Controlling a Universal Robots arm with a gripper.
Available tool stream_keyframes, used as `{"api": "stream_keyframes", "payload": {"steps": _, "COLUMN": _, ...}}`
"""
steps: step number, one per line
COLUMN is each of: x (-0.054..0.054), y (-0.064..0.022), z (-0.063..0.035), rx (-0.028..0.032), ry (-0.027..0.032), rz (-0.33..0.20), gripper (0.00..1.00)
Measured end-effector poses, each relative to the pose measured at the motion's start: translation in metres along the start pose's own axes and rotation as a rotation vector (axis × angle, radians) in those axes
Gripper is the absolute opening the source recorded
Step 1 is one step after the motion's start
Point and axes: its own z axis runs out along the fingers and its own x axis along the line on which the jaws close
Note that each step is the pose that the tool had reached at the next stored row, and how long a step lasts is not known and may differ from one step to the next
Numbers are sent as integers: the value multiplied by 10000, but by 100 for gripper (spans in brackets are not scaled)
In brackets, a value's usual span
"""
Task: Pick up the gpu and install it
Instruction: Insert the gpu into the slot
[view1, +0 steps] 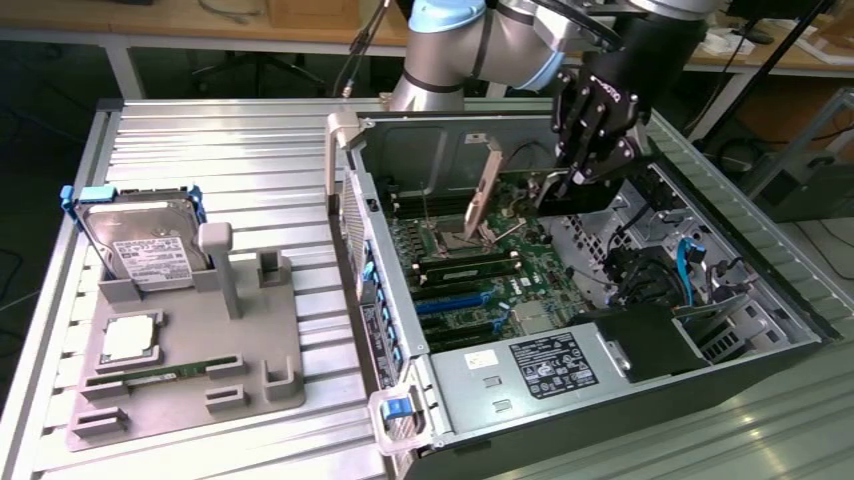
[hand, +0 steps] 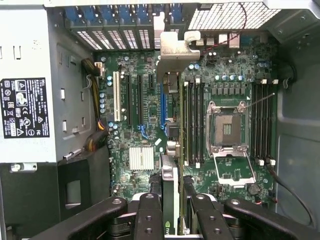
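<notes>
The jaws are clamped on the gpu (hand: 170, 192), their two inner fingers (hand: 149, 215) pressed to its opposite faces, so they stand only narrowly apart with the thin card between them. The card is held on edge, clear of the board, inside the open computer case (view1: 747, 280).

From the jaws, the card's long axis runs straight out toward the rear wall of the case (view1: 350, 200), on the exterior view's left. Its silvery bracket (hand: 175, 50) leads at that end, close to the vented slot covers (hand: 112, 37). In the exterior view the bracket (view1: 489, 182) looks tilted and is raised above the motherboard (view1: 514, 265).

Below, the expansion slots lie along the same line as the card. The blue slot (hand: 162, 107) sits just beside the card's edge, and the white slot (hand: 117, 96) is further toward the power supply (hand: 25, 107). I judge the card lined up in direction but not seated in any slot.

Outside the case, a hard drive in its blue frame (view1: 140, 240) rests on a grey fixture on the worktop (view1: 227, 140).
</notes>
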Motion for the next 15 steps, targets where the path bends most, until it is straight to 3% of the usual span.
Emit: {"api": "stream_keyframes", "payload": {"steps": 15, "x": 1, "y": 68, "z": 106, "rx": 5, "ry": 14, "rz": 1, "gripper": 27}}
